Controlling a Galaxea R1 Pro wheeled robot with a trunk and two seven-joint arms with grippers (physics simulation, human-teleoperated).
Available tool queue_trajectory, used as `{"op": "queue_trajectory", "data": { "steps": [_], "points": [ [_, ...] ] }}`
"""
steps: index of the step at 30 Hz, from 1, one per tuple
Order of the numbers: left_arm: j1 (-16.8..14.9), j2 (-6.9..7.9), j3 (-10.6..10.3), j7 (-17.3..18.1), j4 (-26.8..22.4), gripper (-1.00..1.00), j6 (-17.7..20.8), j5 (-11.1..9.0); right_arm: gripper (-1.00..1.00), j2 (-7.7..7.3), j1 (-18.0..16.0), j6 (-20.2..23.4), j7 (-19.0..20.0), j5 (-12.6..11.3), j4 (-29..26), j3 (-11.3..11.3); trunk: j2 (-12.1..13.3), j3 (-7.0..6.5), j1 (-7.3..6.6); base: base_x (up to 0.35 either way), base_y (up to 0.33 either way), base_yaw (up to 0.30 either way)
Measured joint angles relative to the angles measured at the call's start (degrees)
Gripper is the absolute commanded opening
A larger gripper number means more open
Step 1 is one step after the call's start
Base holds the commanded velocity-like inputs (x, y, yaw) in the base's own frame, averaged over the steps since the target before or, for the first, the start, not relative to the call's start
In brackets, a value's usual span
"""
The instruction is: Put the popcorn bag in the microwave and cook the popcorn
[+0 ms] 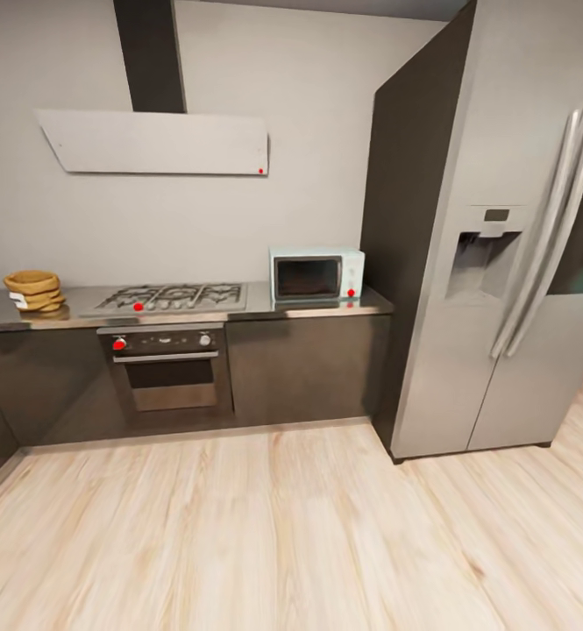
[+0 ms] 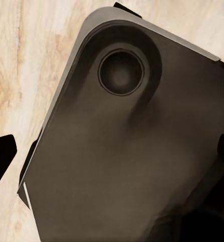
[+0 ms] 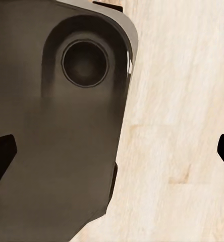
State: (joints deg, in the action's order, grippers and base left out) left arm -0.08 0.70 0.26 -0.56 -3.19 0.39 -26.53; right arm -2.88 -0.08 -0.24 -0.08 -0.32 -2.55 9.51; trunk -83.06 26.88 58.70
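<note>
While the robot stands back from the kitchen, head view: popcorn bag (image 1: 34,292) sits at the worktop's (image 1: 265,308) far left end, well apart from the microwave (image 1: 316,274), door shut, beside the fridge (image 1: 501,245).
Open room: bare wood floor (image 1: 265,526) up to the cabinets.
Left wrist view: fingers (image 2: 2,156) spread wide, holding nothing, over the robot's dark base (image 2: 127,151).
Right wrist view: fingers (image 3: 1,154) likewise wide apart, empty.
</note>
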Motion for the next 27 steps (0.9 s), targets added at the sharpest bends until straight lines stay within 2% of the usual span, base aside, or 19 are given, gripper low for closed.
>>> {"op": "queue_trajectory", "data": {
  "steps": [16, 27],
  "points": [
    [0.0, 0.00, 0.0, 0.0, 0.0, 1.00, 0.1, 0.0, 1.00, -0.03, 0.0, 0.2, 0.0, 0.0, 0.0, 0.0, 0.0, 0.00, 0.00, 0.322, -0.002, 0.000],
    [0.0, 0.00, 0.0, 0.0, 0.0, 1.00, 0.0, 0.0, 1.00, 0.00, 0.0, 0.0, 0.0, 0.1, 0.0, 0.0, 0.0, 0.00, 0.00, 0.322, -0.098, 0.000]
  ]
}}
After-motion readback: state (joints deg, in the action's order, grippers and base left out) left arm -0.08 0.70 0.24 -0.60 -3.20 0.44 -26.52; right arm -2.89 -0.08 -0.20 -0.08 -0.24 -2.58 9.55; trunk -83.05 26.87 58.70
